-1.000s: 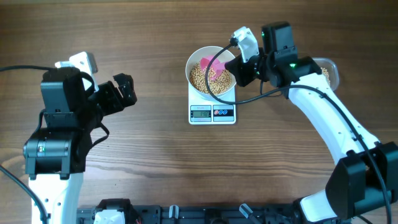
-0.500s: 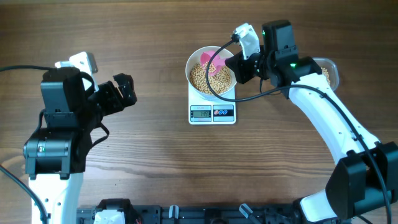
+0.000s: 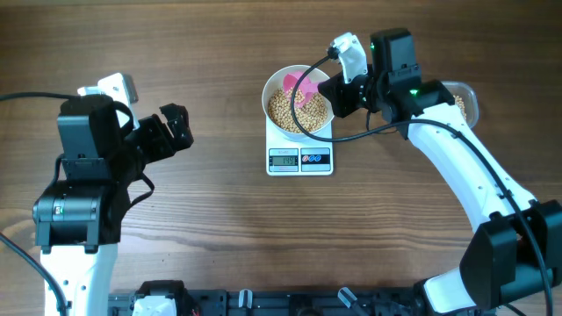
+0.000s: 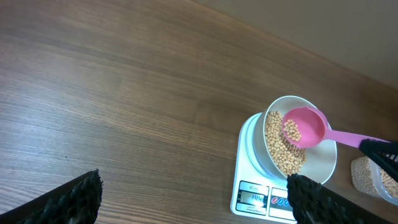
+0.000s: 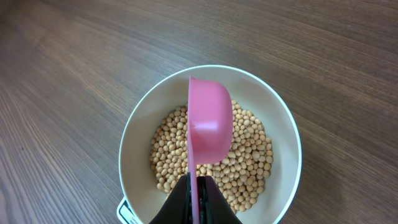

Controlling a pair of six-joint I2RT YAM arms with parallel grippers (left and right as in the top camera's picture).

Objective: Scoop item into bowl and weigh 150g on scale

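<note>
Overhead down; both wrists toward bowl (image 5: 137, 155)

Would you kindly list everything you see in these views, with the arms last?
table: one, brown wood, under everything
scale: one, white, centre-right of table
bowl: one, white, on the scale
beans: many, tan, in the bowl; a few in the scoop, more in the tub
scoop: one, pink, over the bowl
tub: one, clear, right of the scale
left gripper: one, black, open, over bare table at left
right gripper: one, black, shut on the scoop's handle
</note>
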